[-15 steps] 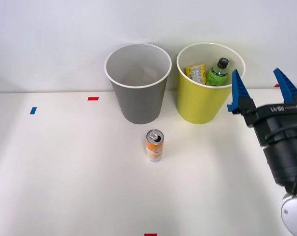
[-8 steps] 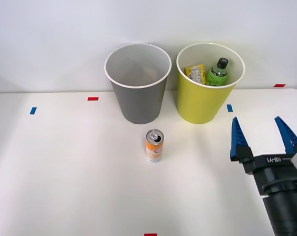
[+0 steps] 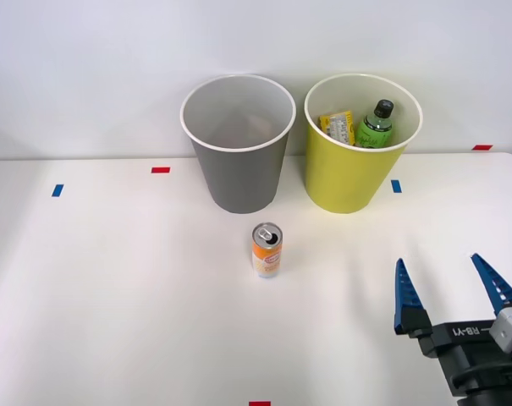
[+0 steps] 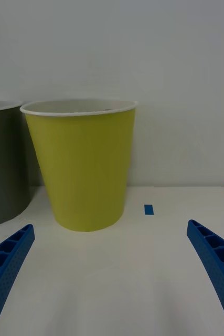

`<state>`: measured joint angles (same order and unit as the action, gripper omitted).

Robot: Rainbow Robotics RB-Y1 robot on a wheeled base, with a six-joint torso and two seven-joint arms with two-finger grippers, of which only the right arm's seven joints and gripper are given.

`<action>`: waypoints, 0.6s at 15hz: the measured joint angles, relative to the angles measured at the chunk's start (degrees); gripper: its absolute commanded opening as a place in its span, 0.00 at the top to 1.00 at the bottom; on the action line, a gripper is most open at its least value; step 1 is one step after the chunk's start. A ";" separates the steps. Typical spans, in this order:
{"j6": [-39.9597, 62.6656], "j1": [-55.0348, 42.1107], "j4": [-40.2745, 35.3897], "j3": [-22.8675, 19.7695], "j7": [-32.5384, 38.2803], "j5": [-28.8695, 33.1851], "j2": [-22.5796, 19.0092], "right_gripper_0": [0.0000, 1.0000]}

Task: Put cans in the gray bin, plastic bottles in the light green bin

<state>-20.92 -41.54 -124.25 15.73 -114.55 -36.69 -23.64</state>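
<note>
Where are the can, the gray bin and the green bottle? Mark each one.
can [image 3: 267,251]: front view, orange side.
gray bin [image 3: 241,178]: front view, outer wall.
green bottle [image 3: 375,127]: front view, shoulder above the label.

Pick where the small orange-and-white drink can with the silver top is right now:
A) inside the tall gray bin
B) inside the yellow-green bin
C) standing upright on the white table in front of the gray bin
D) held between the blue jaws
C: the small orange-and-white drink can stands upright on the white table, just in front of the tall gray bin, with nothing gripping it.
</note>
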 measured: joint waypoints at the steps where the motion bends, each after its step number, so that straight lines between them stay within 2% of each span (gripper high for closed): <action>1: -1.54 0.37 2.37 0.14 0.09 1.12 0.02 0.00; 4: -10.53 4.66 13.98 1.38 0.31 3.74 0.11 0.00; 9: -12.13 6.16 19.03 1.14 0.26 6.69 0.34 0.00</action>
<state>-33.05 -35.37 -105.21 16.87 -114.29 -30.00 -23.30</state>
